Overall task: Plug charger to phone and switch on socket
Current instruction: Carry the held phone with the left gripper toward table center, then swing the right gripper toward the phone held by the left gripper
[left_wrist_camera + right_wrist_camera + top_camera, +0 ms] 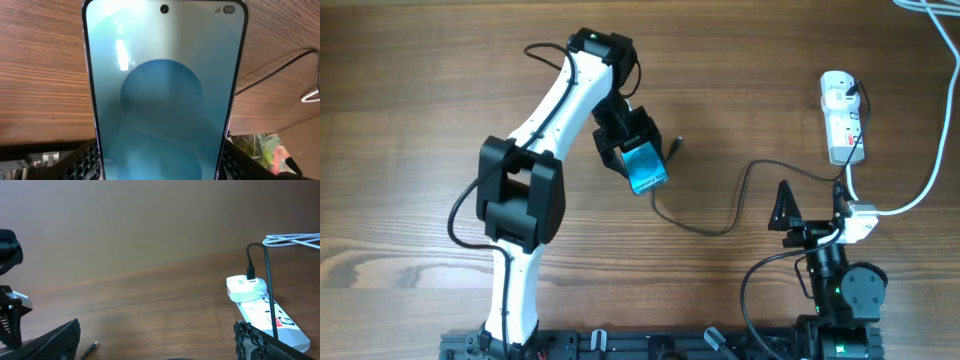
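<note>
The left gripper [632, 150] is clamped on the two long edges of a slim, glossy smartphone with a lit blue screen [162, 100], holding it above the brown wood-grain table [410, 90] near the middle. The glass shows a soft glare, a round camera hole at the top and a "100" battery badge. The ribbed black fingers [82, 161] press against its sides. A thin black rubbery charging cable [715, 230] snakes across the wood. Its loose plug end [90, 349] lies on the table just beside the phone, and its other end goes into a small white plastic charger block [244, 288] seated on a long white power strip [842, 125] at the far right. A thicker white mains cord [930, 180] loops off from the strip. The right gripper [810, 205] sits near the strip, with its dark toothed fingers [252, 339] spread wide and nothing between them.
</note>
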`<state>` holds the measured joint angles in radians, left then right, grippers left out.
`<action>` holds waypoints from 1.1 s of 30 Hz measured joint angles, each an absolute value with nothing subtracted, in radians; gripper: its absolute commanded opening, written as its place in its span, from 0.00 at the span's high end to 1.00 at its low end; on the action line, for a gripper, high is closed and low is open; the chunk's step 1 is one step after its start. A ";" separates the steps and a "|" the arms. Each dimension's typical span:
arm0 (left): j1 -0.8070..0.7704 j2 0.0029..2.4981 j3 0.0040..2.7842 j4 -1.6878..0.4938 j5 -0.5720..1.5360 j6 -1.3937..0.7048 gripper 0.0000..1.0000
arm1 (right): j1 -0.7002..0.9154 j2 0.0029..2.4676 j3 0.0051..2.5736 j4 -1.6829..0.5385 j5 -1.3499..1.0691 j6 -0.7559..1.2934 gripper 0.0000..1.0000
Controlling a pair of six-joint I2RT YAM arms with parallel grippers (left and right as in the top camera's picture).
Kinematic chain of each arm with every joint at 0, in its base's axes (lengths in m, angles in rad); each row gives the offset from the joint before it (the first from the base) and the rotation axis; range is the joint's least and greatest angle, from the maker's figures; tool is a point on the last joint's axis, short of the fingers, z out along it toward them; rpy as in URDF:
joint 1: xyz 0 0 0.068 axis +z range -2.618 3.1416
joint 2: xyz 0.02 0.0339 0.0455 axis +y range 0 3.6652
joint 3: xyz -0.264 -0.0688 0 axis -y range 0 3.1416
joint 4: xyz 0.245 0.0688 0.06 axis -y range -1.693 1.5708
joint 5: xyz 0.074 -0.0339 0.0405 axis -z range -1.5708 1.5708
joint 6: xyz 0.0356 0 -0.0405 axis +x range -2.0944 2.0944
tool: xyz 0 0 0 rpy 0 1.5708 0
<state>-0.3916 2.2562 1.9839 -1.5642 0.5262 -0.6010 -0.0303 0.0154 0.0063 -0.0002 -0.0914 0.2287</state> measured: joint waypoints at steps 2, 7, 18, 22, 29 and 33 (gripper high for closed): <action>-0.387 2.256 1.984 -1.575 0.526 -0.601 0.96 | -0.030 0.015 0.006 0.000 -0.091 0.229 0.00; -0.383 2.256 1.984 -1.605 0.528 -0.596 0.96 | -0.030 0.015 0.006 0.000 -0.091 0.229 0.00; -0.384 2.256 1.984 -1.620 0.534 -0.596 0.96 | -0.030 0.015 0.006 0.000 -0.091 0.229 0.00; -0.383 2.256 1.984 -1.620 0.534 -0.596 0.96 | -0.030 0.015 0.006 0.000 -0.091 0.229 0.00; -0.383 2.256 1.984 -1.613 0.534 -0.596 0.96 | -0.030 0.015 0.006 0.000 -0.092 0.229 0.00; -0.384 2.256 1.984 -1.577 0.534 -0.596 0.96 | -0.030 0.015 0.006 0.000 -0.104 0.284 0.00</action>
